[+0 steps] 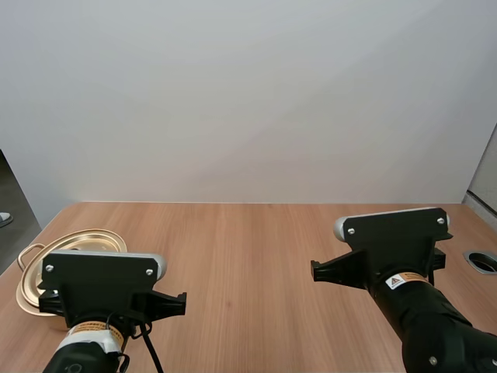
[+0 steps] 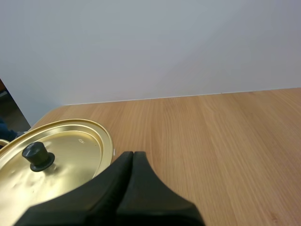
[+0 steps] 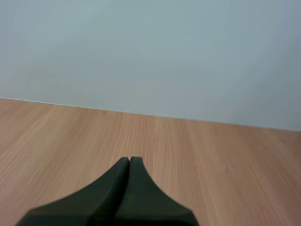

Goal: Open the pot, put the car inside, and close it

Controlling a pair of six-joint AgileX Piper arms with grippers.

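While the gold pot point(image 1: 74, 239) sits at the left edge of the worktop point(image 1: 248, 249), I see its lid point(image 2: 70, 150) lying flat on it, closed. The lid's black knob point(image 2: 37, 156) stands upright at its middle. One loop handle point(image 1: 29, 252) sticks out on the pot's left side in the high view, and my left arm point(image 1: 85, 342) stands in front of the pot there, hiding its near part.

My left tool point(image 2: 133, 153) is clenched on nothing: its two fingers lie pressed together as one dark wedge. The tip points across the bare wood just beside the lid's rim, apart from the knob. It does not touch the wood.

My right tool point(image 3: 130, 158) is clenched on nothing as well, its fingers together in the same dark wedge, with plain wood grain ahead of it. My right arm point(image 1: 435, 326) is over the right side of the worktop, well apart from the pot. A round grey-rimmed opening point(image 1: 483, 262) is set into the worktop near its right edge, just beside that arm.
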